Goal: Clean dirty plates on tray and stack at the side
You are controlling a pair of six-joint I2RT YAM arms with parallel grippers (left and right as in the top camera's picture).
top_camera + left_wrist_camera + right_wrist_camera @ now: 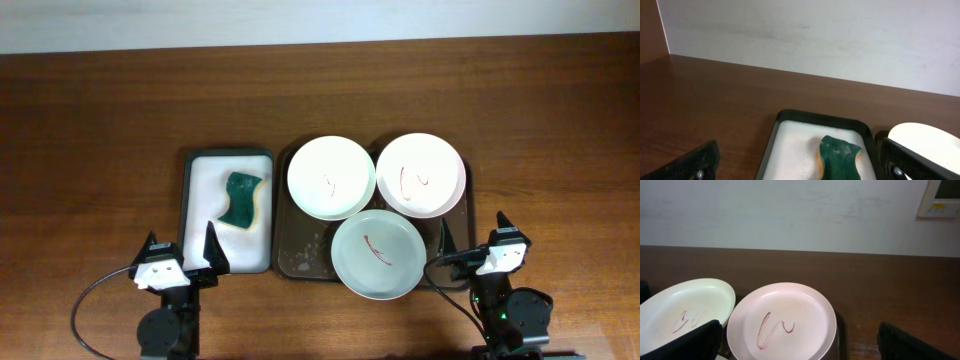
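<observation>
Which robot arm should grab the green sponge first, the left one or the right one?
Left, probably. The left gripper sits open just in front of the sponge on the white tray. The right gripper is over by the plates.

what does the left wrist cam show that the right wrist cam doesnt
Only the left wrist view: the green sponge lying in the white tray.
Only the right wrist view: the pinkish plate with its red smear, and a wall panel in the top right corner.
Both: the cream plate, just an edge in the left wrist view, most of it with its red smear in the right wrist view. Both also show the brown table and the pale wall.
</observation>
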